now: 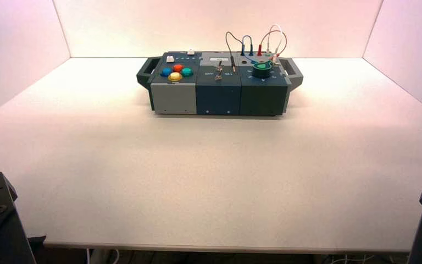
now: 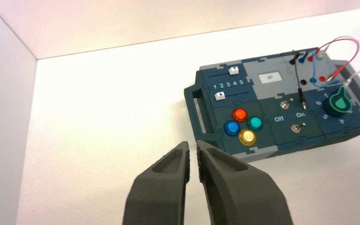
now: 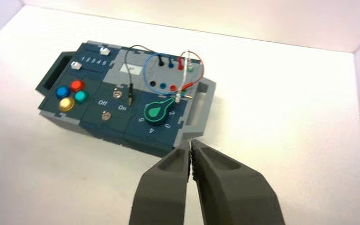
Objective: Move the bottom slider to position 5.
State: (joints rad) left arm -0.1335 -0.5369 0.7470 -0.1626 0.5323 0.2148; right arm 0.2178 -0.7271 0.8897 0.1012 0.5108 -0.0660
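Box [image 1: 218,88] at 12 o'clock on the table [image 1: 214,165], long side facing the robot, back edge near the rear wall [image 1: 214,27]. A wide stretch of bare tabletop runs from the box's front edge to the table's 6 o'clock edge; more open room at 9 and 3 o'clock, out to the side walls.

Bottom slider [image 2: 220,96]: white, at the box's 10 o'clock, on the 1 end of its track, below the 1–5 number row. Rest of its track lies bare toward 3 o'clock, up to the 5 end. Top slider [image 2: 234,71]: white, nearer the box's back edge, toward the 5 end of a parallel track. Just in front of the bottom slider, 4 round buttons: red [image 2: 239,114] at 12, green [image 2: 255,123] at 3, yellow [image 2: 247,137] at 6, blue [image 2: 232,127] at 9 within the cluster.

2 switches near box center, green knob [image 3: 156,113] at the box's 4 o'clock, wires [image 3: 194,84] at its 1 to 2 o'clock.

Left arm at the table's 7 o'clock edge, right arm at its 5 o'clock edge, both well apart from the box. Left gripper [image 2: 193,143] open by a thin slit, holding nothing. Right gripper [image 3: 191,141] closed, holding nothing. Free space between each gripper and the box.
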